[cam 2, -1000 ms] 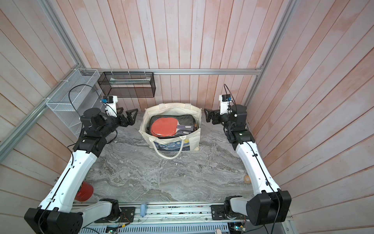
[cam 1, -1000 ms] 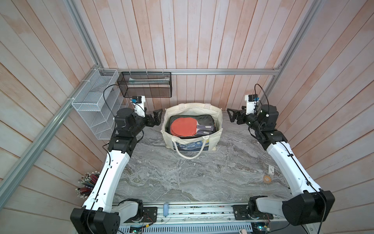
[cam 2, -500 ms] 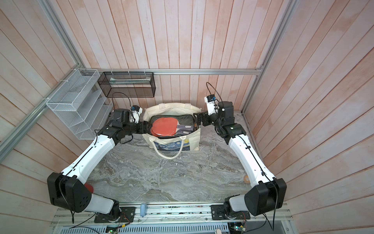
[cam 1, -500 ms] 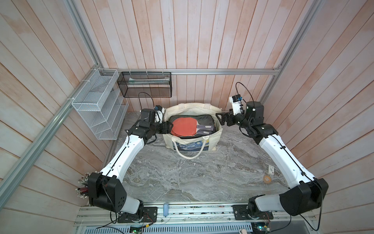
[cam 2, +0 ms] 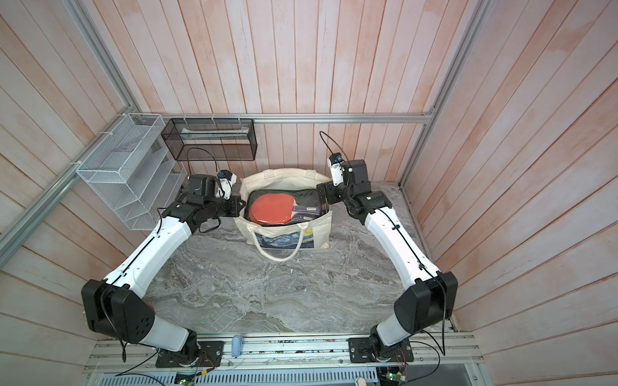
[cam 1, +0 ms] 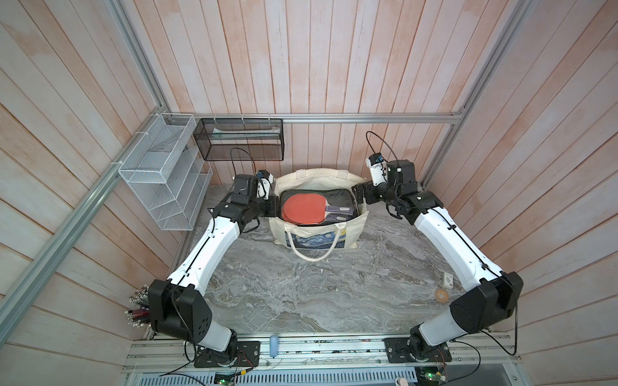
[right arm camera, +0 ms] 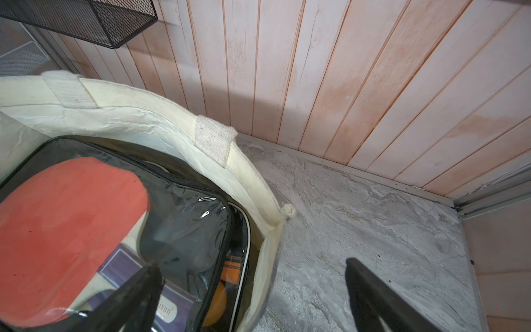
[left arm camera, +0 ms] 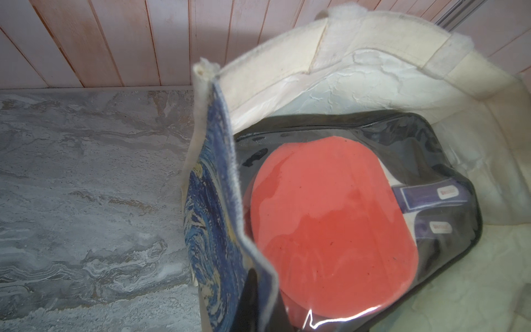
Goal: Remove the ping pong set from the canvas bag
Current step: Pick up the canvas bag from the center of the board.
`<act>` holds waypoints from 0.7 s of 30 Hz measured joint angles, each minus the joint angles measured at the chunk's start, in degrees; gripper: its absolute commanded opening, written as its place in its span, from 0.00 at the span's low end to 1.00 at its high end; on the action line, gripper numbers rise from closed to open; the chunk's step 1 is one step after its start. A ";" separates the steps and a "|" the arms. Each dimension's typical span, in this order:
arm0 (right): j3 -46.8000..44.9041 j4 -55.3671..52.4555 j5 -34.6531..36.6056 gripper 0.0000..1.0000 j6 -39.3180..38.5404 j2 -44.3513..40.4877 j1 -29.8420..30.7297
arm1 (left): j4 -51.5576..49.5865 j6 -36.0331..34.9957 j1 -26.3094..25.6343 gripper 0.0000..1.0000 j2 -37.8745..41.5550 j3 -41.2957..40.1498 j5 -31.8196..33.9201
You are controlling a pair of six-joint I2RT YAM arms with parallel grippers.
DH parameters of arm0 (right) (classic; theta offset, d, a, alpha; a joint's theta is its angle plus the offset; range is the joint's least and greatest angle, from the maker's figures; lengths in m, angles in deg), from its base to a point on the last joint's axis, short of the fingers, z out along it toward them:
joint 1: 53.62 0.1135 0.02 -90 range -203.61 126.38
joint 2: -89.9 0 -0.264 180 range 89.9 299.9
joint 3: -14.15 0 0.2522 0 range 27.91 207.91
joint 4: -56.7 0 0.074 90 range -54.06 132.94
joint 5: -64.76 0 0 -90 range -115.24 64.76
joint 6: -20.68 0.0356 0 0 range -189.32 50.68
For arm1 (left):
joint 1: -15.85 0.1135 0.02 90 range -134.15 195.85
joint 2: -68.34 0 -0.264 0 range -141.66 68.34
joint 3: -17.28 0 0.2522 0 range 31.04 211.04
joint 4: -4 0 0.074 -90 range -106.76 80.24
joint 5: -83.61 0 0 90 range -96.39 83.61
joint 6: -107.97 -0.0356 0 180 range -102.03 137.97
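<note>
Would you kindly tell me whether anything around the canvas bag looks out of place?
Nothing is spilled or damaged. Only two strays lie on the table beside the right arm: a small white tag and a tan ring.

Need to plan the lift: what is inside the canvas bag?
The ping pong set: a clear-fronted black zip case showing a red paddle, purple handles and something orange. Whatever lies beneath it is covered.

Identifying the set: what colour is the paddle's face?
Paddle face is red, clearest in the left wrist view.
</note>
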 measured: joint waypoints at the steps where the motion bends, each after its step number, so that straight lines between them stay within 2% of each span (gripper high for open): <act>1: 0.76 -0.28 -0.17 0.86 0.33 1.05 -0.04 | -0.39 -0.02 -0.13 0.00 -0.07 0.35 -0.02; 6: 2.14 -1.27 -1.07 0.26 3.28 5.75 -0.22 | -0.85 -0.17 -0.74 0.00 -0.09 0.72 0.02; 10: 1.42 -1.68 -0.44 0.01 5.81 6.12 -0.35 | -0.92 -0.20 -1.14 0.00 -0.09 0.81 0.02; 21: 0.70 -2.64 -0.44 0.00 6.78 4.55 -0.37 | -1.55 -0.20 -1.57 0.00 -0.09 1.33 -0.09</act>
